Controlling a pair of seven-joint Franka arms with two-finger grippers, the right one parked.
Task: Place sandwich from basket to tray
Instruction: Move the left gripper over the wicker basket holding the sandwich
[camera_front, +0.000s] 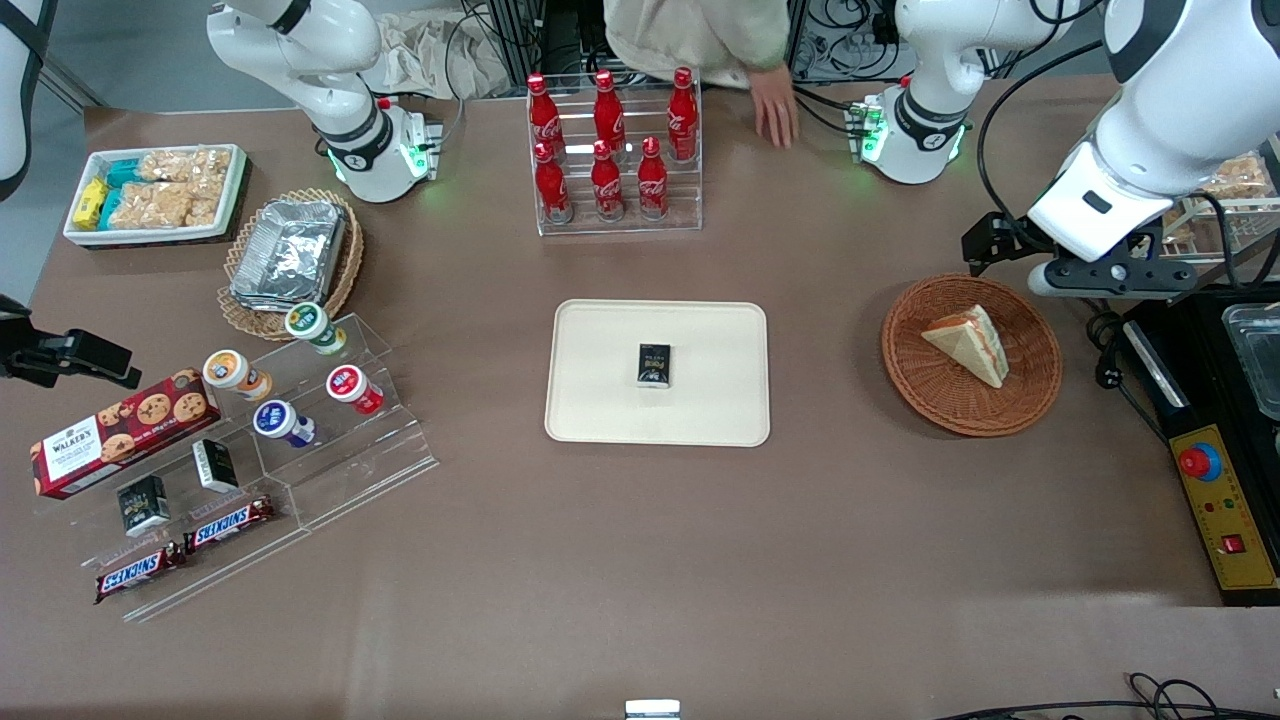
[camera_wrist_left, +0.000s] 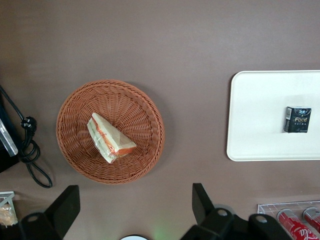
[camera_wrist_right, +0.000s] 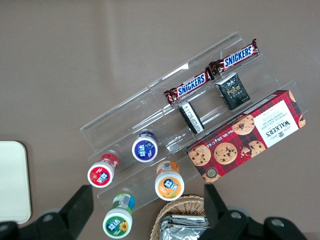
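Note:
The sandwich (camera_front: 970, 343) (camera_wrist_left: 109, 139), a pale wedge with an orange-red layer, lies in the round reddish-brown basket (camera_front: 920, 390) (camera_wrist_left: 135, 100). The cream tray (camera_front: 600, 400) (camera_wrist_left: 260, 125) sits at the table's middle with a small black box (camera_front: 655, 364) (camera_wrist_left: 297, 119) on it. My gripper (camera_front: 1105, 272) (camera_wrist_left: 134, 200) hangs high above the table, open and holding nothing. It is beside the basket's rim, a little farther from the front camera than the basket and toward the working arm's end. Nothing touches the sandwich.
A rack of red cola bottles (camera_front: 612, 150) stands farther from the front camera than the tray, with a person's hand (camera_front: 775, 110) beside it. A black control box (camera_front: 1215, 500) and a cable (camera_wrist_left: 27, 145) lie beside the basket. Snack displays (camera_front: 250, 440) fill the parked arm's end.

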